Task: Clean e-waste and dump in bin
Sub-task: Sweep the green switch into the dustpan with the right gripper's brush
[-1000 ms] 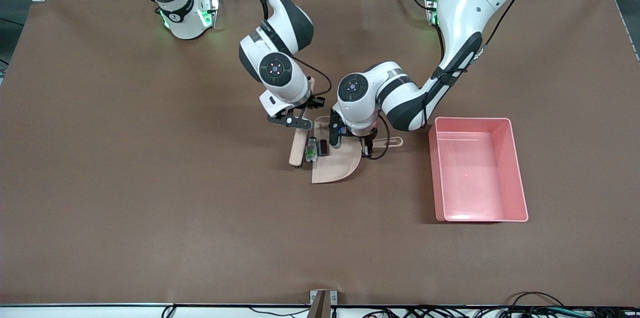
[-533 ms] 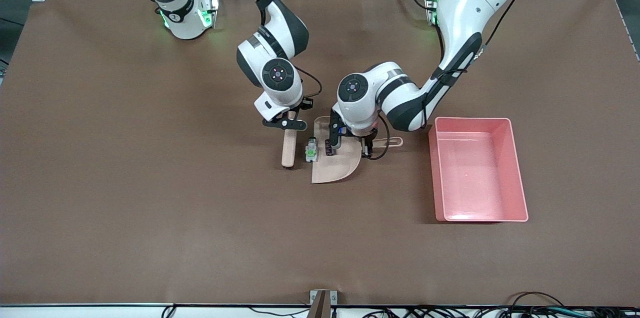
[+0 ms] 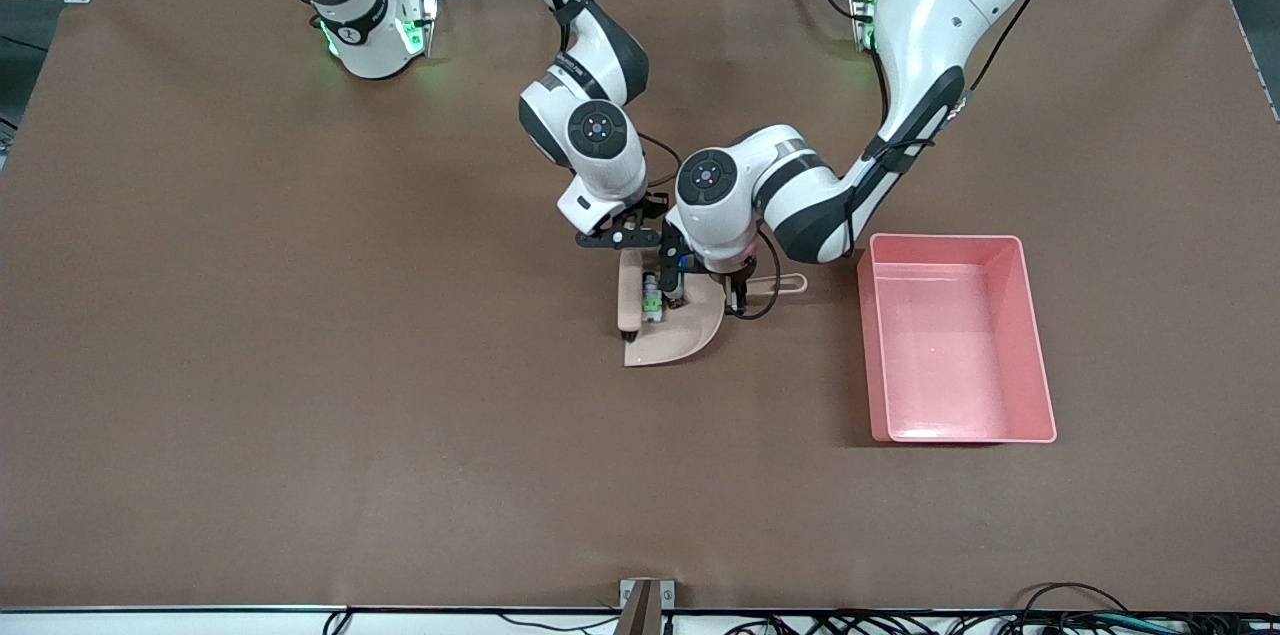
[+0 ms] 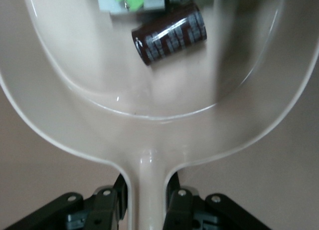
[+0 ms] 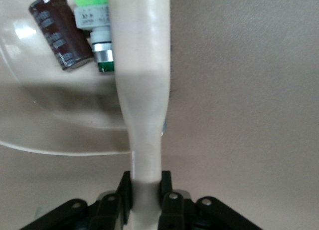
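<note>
Presently clamped: left gripper on dustpan handle, right gripper on brush; both e-waste pieces inside, liable to roll out if tipped before reaching bin.

brown bench, pink bin, beige dustpan and brush; one dark smooth part, one whitish-grey part with green marks.
</note>
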Motion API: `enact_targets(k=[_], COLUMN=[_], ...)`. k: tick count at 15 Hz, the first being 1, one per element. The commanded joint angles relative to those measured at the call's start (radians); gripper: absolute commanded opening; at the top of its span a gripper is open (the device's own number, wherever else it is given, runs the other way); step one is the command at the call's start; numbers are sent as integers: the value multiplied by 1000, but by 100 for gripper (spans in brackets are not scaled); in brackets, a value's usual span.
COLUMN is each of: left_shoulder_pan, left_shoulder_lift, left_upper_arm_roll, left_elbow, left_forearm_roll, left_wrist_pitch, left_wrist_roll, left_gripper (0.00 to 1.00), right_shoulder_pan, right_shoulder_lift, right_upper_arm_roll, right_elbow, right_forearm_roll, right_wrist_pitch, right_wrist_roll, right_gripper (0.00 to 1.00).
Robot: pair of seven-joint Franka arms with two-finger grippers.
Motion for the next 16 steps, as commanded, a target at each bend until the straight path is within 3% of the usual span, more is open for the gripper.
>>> enact_targets(k=[1,5,10,13,16], left_shoulder_pan=[-3,11,31,29,28], left_shoulder_lift=[14,15,27,28,28], left_upper_arm_roll=[-5,-7,-11,-13,-14], left_elbow=[22,21,4,4,4], left_forearm_roll=[17,4,0,-49,-78], left_wrist_pitch=[2,46,168,194,226], left_wrist_roll=[-21,-21,-20,-20,-15], left_gripper=[1,1,0,0,0], right_shoulder_pan=[-4,-28,-88,-187,-318], right_shoulder_lift=[5,-24,-98,-182,-283], right_upper_arm_roll=[42,39,33,28,28], right_elbow=[72,132,119,43,-57], right_forearm_roll=[99,102,93,69,23], right_wrist_pitch=[-15,-194,-362,-411,-420], right_wrist_roll=[-37,-40,-121,-171,-168], right_gripper=[5,7,9,9,0])
